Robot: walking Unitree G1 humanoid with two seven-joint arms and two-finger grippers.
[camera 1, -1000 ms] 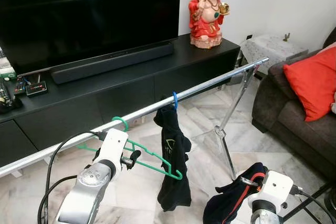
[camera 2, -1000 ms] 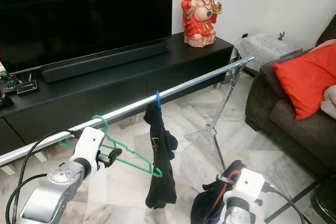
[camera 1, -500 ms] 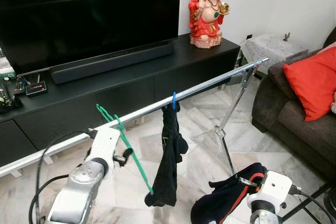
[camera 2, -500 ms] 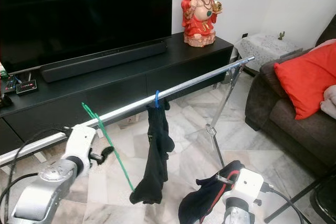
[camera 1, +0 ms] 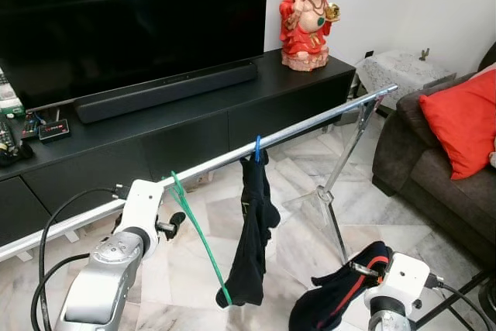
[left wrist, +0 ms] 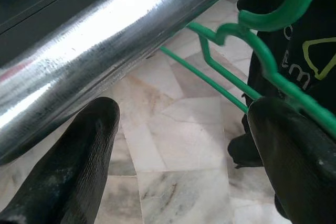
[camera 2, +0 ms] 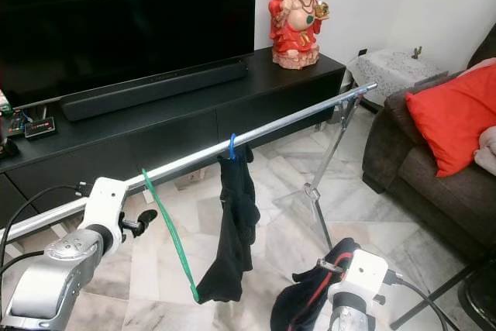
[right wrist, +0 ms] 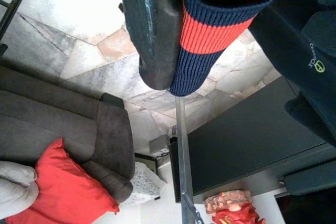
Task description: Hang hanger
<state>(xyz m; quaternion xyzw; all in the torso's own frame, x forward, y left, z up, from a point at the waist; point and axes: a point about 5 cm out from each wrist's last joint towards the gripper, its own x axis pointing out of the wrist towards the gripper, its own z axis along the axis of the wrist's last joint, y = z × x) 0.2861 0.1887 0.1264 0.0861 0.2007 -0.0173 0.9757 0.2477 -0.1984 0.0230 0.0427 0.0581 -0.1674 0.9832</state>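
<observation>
One long silver metal clothes rail crosses the scene from near left to far right, in front of the black TV cabinet, and the change is on it. A second ago the thin green plastic hanger was gripped flat by the left gripper, its hook at the rail; now the hanger hangs on the rail on its own, turned edge-on and slanting down toward the black garment that dangles from a blue hook further right. In the left wrist view the green hook curls by the rail and the two black fingers stand wide apart with nothing between them, so the hanger is let go. The left gripper has drawn back to the left, just beside the rail. The right gripper, near right and low, keeps its clasp on a dark navy knit garment with a red stripe. I judge the hanging done, though the hanger may be swinging, and its lower tip lies close against the black garment.
</observation>
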